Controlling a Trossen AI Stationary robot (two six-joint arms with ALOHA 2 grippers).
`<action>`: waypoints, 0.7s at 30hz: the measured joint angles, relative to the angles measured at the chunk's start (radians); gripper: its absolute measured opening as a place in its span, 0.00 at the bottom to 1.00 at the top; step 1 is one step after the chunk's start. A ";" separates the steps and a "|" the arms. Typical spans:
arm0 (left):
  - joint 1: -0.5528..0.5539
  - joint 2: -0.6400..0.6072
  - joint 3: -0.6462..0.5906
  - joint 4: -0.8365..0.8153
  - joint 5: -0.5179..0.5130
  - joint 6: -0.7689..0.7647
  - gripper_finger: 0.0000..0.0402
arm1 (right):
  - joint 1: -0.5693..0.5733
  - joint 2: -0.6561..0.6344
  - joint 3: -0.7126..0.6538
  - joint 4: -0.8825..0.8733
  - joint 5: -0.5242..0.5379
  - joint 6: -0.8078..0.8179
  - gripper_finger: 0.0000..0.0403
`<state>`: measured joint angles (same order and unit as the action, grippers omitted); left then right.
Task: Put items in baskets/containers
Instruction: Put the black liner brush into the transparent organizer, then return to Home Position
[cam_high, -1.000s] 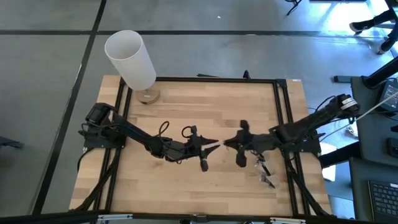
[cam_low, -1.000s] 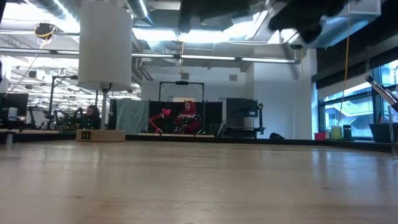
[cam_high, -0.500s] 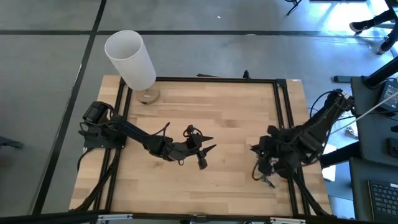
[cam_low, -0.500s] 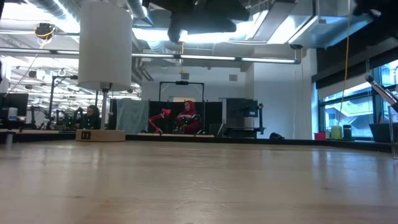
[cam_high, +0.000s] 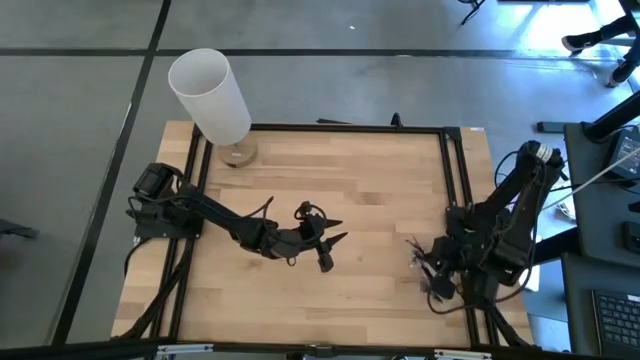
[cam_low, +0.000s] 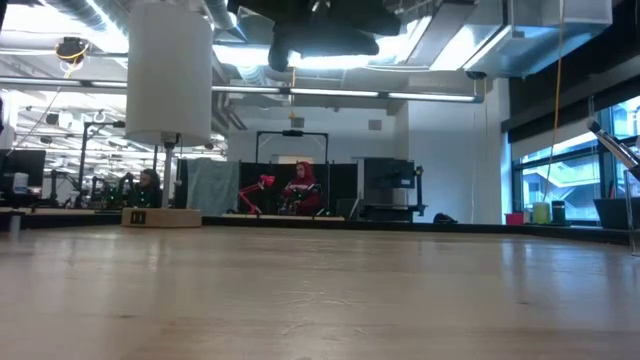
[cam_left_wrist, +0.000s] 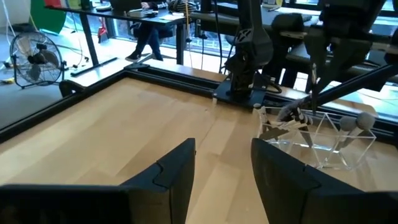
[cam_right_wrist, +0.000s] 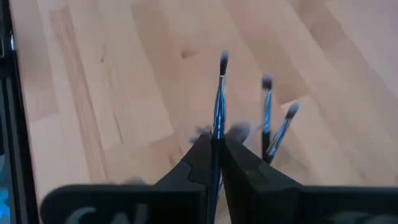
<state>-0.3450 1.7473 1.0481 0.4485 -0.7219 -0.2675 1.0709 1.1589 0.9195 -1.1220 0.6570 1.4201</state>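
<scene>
One thin brush (cam_right_wrist: 219, 106) pinched in my right claw (cam_right_wrist: 216, 163) hangs above the clear container (cam_left_wrist: 317, 140) at four o'clock, needing release; my left claw (cam_left_wrist: 221, 168) waits, spread, mid-table.

The left gripper (cam_high: 335, 238) is hanging over the middle of the table (cam_high: 330, 165). At about four o'clock from it, near the table's right edge, the right gripper (cam_high: 432, 268) is sitting over the clear container (cam_left_wrist: 314, 140), where brushes (cam_right_wrist: 273, 124) are standing. At eleven o'clock, the white cylinder (cam_high: 210, 95) is standing at the far-left corner.
</scene>
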 joint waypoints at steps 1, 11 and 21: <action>0.001 0.000 0.000 -0.003 0.000 0.000 0.38 | 0.009 0.002 -0.014 0.013 0.000 0.010 0.07; 0.006 0.000 0.000 -0.051 0.007 -0.035 0.38 | 0.028 0.004 -0.082 0.084 -0.057 0.050 0.26; 0.006 0.000 0.000 -0.065 0.006 -0.036 0.37 | 0.000 0.003 0.121 -0.081 0.255 -0.092 0.33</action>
<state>-0.3386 1.7477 1.0481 0.3837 -0.7155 -0.3038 1.0706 1.1622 1.0405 -1.2035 0.9121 1.3279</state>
